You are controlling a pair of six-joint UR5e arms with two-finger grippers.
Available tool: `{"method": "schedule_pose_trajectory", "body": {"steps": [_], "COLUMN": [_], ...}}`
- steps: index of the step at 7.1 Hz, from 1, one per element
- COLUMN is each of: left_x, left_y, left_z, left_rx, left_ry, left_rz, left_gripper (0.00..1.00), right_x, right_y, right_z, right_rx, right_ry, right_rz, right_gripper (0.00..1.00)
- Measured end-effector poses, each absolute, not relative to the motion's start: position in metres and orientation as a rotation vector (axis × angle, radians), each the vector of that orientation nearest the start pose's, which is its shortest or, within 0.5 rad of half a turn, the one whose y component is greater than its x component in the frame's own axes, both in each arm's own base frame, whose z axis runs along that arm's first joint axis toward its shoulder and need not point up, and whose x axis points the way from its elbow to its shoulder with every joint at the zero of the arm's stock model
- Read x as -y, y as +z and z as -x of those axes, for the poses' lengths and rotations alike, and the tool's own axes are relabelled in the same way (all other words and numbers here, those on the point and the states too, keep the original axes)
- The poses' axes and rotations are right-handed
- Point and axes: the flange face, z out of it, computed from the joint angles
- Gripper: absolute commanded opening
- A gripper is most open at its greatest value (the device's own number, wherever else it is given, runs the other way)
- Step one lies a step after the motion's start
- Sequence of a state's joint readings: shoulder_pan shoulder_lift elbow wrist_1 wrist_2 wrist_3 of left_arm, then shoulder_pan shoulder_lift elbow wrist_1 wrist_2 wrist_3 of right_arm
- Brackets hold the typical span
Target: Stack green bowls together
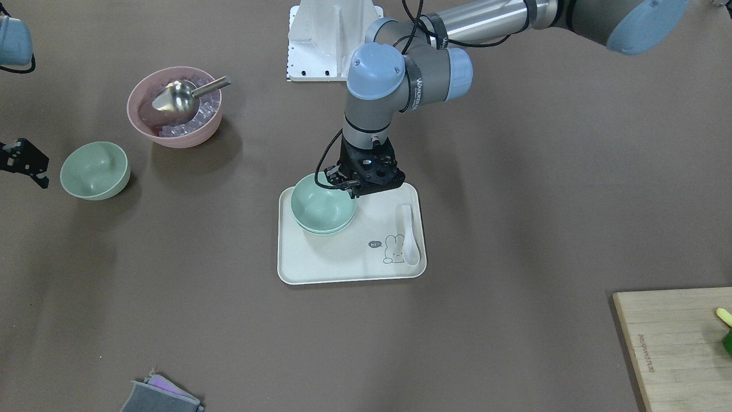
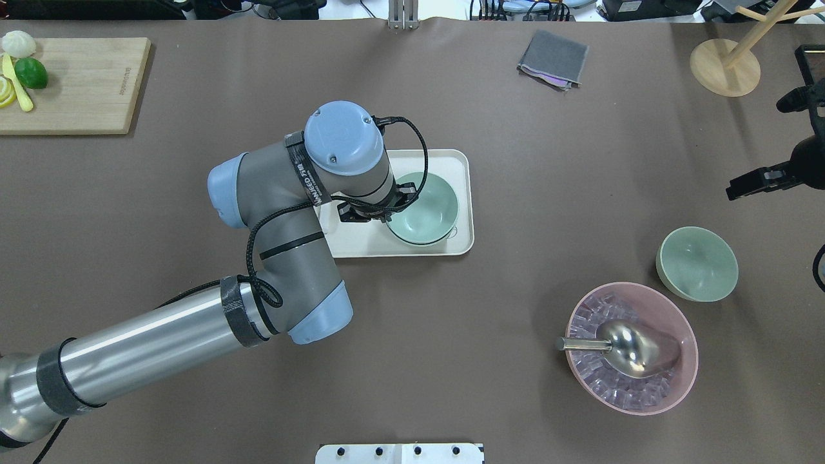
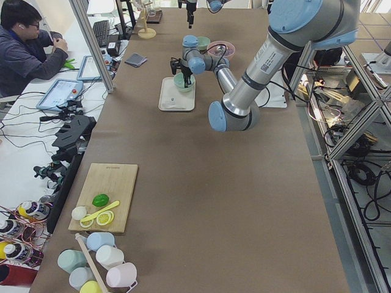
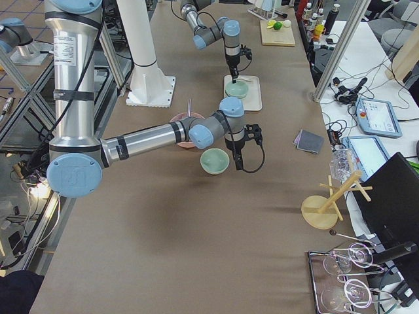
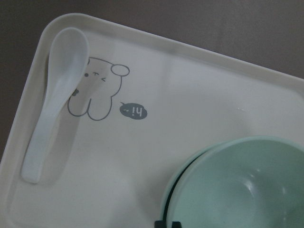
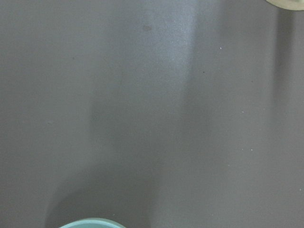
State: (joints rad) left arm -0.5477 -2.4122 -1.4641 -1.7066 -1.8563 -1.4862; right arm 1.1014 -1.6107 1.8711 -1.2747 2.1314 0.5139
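Observation:
Two pale green bowls (image 1: 321,207) sit nested on the cream tray (image 1: 343,266). My left gripper (image 1: 350,190) stands over their rim on the spoon's side, shut on the upper bowl's rim. In the left wrist view its fingertips (image 5: 168,224) meet the rim of the upper bowl (image 5: 237,190). The third green bowl (image 1: 95,170) stands alone on the table, also in the overhead view (image 2: 697,263). My right gripper (image 1: 31,169) hangs beside it, apart from it, open and empty. The right wrist view shows mostly bare table and a bit of that bowl's rim (image 6: 92,223).
A white spoon (image 1: 408,234) lies on the tray. A pink bowl (image 1: 171,137) of ice with a metal scoop (image 1: 177,97) stands near the lone green bowl. A cutting board (image 1: 675,343) and a grey cloth (image 1: 160,397) lie towards the table's far edge.

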Motion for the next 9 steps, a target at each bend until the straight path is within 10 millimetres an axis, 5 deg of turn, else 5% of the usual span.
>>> {"method": "schedule_pose_trajectory", "body": {"steps": [4, 5, 6, 7, 9], "left_x": [0.4751, 0.4747, 0.4745, 0.4741, 0.4744], "left_y": [0.17, 0.1699, 0.1704, 0.1727, 0.1723], "left_z": [-0.5841, -0.5843, -0.584, -0.5833, -0.5754], "left_rx": [-0.906, -0.906, -0.912, -0.925, -0.965], "left_ry": [-0.304, -0.303, -0.299, -0.286, -0.244], "left_rz": [-0.015, -0.015, -0.018, -0.028, -0.065], "left_gripper": [0.0, 0.07, 0.69, 0.98, 0.99], "right_x": [0.4745, 0.4745, 0.4746, 0.4746, 0.4746], "right_y": [0.5051, 0.5054, 0.5057, 0.5057, 0.5058], "right_z": [0.1505, 0.1506, 0.1505, 0.1506, 0.1506], "right_rx": [0.736, 0.736, 0.736, 0.736, 0.736], "right_ry": [-0.114, -0.114, -0.113, -0.113, -0.113], "right_rz": [-0.22, -0.22, -0.219, -0.219, -0.219], "right_gripper": [1.0, 1.0, 1.0, 1.0, 1.0]}}
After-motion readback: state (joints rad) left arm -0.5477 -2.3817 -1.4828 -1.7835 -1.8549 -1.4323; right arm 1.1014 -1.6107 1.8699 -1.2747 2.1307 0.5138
